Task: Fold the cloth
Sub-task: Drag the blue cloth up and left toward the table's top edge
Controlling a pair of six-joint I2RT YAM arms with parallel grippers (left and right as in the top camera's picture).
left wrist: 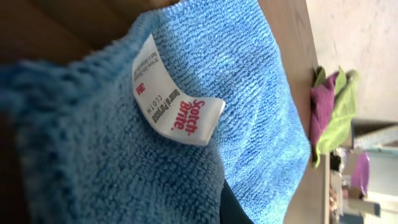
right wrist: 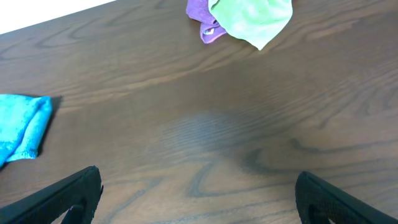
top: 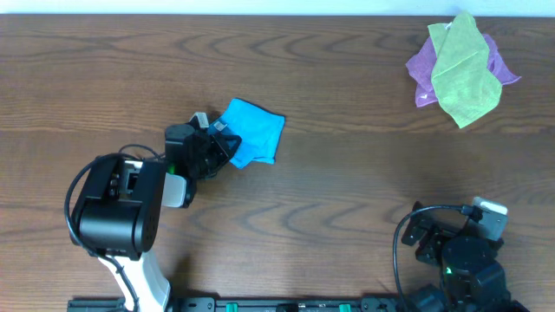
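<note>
Left wrist view shows a label on the cloth.

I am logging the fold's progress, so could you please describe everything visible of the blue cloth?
The blue cloth is bright sky-blue, with a soft looped microfibre look. It lies doubled over in a small, roughly square bundle on the wooden table, left of centre. A white sewn-in tag printed Scotch-Brite shows in the left wrist view. The left gripper meets its left edge; the jaws pinch it.
</note>
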